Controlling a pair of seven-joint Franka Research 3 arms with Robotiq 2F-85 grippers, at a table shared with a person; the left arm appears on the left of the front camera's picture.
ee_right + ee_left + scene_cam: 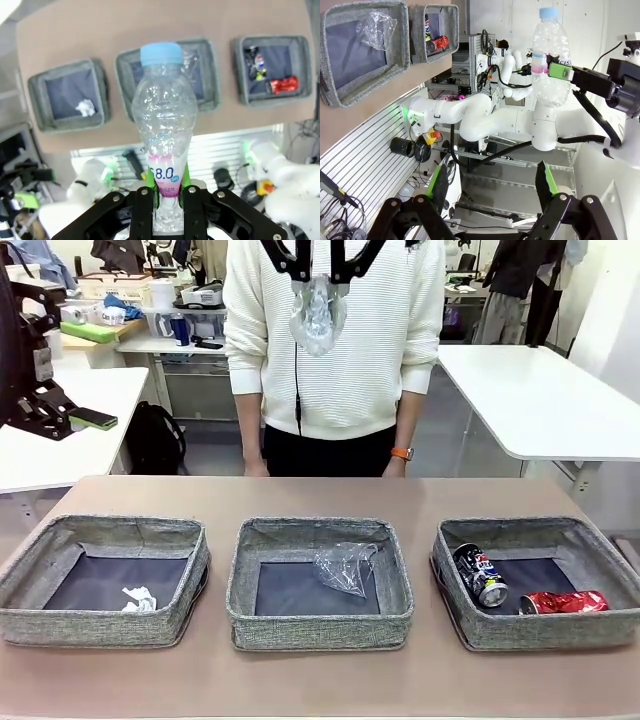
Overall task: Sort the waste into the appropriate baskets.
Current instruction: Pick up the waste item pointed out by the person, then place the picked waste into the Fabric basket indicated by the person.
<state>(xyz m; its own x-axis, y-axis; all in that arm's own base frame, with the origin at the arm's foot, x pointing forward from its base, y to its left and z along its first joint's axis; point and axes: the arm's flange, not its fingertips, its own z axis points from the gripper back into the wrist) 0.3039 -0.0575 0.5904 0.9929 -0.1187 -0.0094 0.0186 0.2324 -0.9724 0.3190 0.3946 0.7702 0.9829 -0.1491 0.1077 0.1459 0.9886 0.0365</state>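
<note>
Judging by its clear crumpled walls, you have a light, empty bottle (pixel 162 120) that will dent and slip, so the right gripper (pixel 167 192), clamped on the pink and white label low in the right wrist frame, has the stiffest band. Your left gripper (pixel 492 185) stands wide and empty. At the top centre of the front view the right gripper is cut off.

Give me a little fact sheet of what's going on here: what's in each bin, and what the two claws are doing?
Left basket: white paper wad
Middle basket: clear plastic bag
Right basket: dark can, red can
Right gripper: shut on bottle, held high above the table
Left gripper: open, holding nothing
Person: standing at the far side
</note>
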